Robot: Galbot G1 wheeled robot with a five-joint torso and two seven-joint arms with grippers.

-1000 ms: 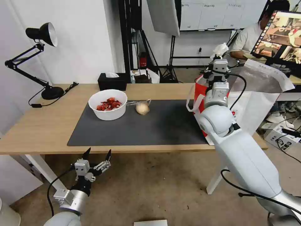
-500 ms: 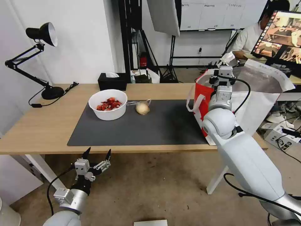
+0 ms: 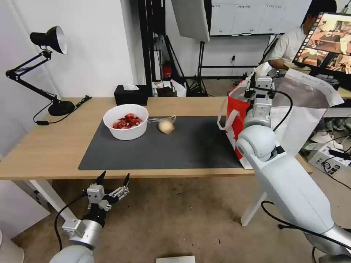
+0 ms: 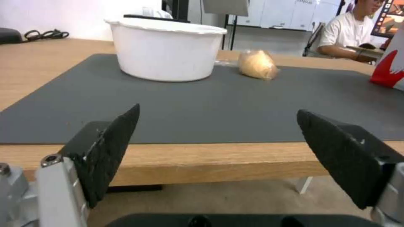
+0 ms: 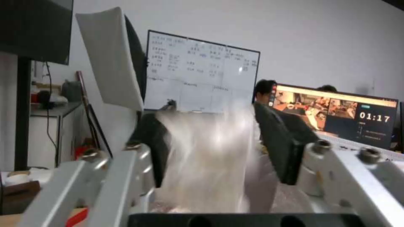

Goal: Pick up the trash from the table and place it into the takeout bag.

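Right arm stretched forward and up over the bench (image 3: 55, 146), forearm angled toward the takeout bag (image 3: 239, 109) at the bench's right end. Right gripper (image 3: 261, 75) sits just above the bag's open mouth, pointing away from the robot. In the right wrist view a blurred white tissue (image 5: 210, 160) fills the gap between the right gripper's (image 5: 210, 151) jaws; jaws look parted with the tissue between them, but motion blur means I cannot tell whether they grip it. In the head view the tissue (image 3: 263, 68) shows as a white wad at the gripper tip, over the bag opening.

Left arm parked low, below the front edge of the bench. Left gripper (image 3: 112, 180) points up at the bench edge, jaws wide, nothing between them. Left wrist view confirms: left gripper (image 4: 216, 142) level with the bench front, both black pads spread far apart.

Still on the dark mat (image 3: 182, 146): white bowl (image 3: 125, 122) with red scraps, rear left part of the mat, and just beside it on its right a clear bag with a yellowish lump (image 3: 166, 126). Both well apart from the takeout bag. Black tissue box (image 3: 131, 95) behind the bowl, off the mat.
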